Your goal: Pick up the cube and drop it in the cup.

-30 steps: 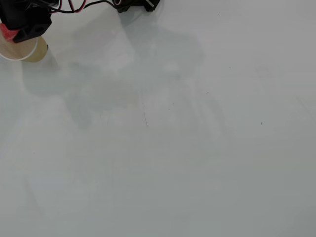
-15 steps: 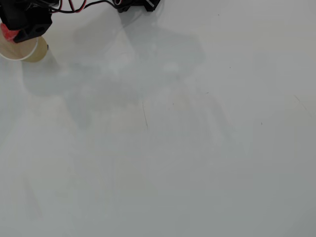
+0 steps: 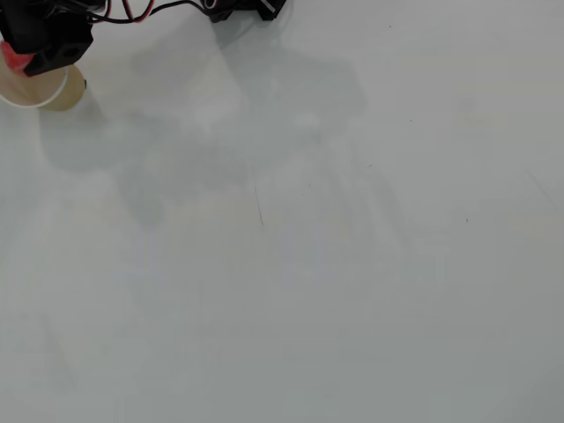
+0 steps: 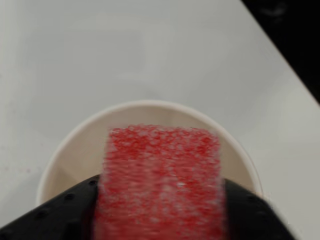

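Up in the far top-left corner of the overhead view, the black end effector hung right over the cup, covering part of its rim, with red and black wires trailing off along the top edge. A sliver of the cube peeked out red at the left side of the black housing. In the wrist view the picture was far clearer: the cube filled the lower middle, red and speckled, foamy-looking, a little blurred, and it was clamped between the two black fingers that came in from the bottom left and bottom right, pressing on its sides. So the end effector was clenched on the cube, which sat in the air directly above the open mouth of the cup, whose cream inside and round rim ringed it from behind. The cube looked narrower than that mouth. The cup stood upright on the pale surface, which stretched bare and faintly scuffed, crossed by soft shadows. A dark area cut across the wrist view's top-right corner.
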`<action>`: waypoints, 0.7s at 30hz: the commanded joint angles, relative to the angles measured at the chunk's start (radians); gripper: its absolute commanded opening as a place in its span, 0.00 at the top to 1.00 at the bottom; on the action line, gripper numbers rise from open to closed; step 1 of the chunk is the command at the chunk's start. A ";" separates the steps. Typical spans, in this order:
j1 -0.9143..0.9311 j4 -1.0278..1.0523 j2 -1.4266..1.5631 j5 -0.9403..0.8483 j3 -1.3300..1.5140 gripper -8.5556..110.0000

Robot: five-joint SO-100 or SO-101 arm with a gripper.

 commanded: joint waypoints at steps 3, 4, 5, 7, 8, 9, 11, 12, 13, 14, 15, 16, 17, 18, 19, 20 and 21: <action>-0.009 -0.028 0.037 0.003 -0.087 0.62; -0.008 -0.029 0.037 0.003 -0.086 0.59; -0.008 -0.031 0.037 0.003 -0.086 0.58; -0.008 -0.032 0.037 0.005 -0.086 0.55; -0.008 -0.032 0.037 0.005 -0.086 0.54; -0.008 -0.034 0.037 0.005 -0.086 0.52; -0.009 -0.034 0.038 0.005 -0.086 0.52; -0.009 -0.034 0.040 0.005 -0.084 0.52; -0.009 -0.034 0.040 0.005 -0.084 0.52; -0.011 -0.034 0.040 0.005 -0.084 0.52; -0.012 -0.034 0.041 0.005 -0.084 0.52; -0.012 -0.034 0.041 0.005 -0.084 0.52; -0.012 -0.034 0.041 0.005 -0.083 0.52; -0.014 -0.034 0.041 0.005 -0.083 0.52; -0.014 -0.034 0.043 0.005 -0.083 0.52; -0.014 -0.034 0.043 0.005 -0.081 0.52; -0.014 -0.034 0.043 0.005 -0.080 0.52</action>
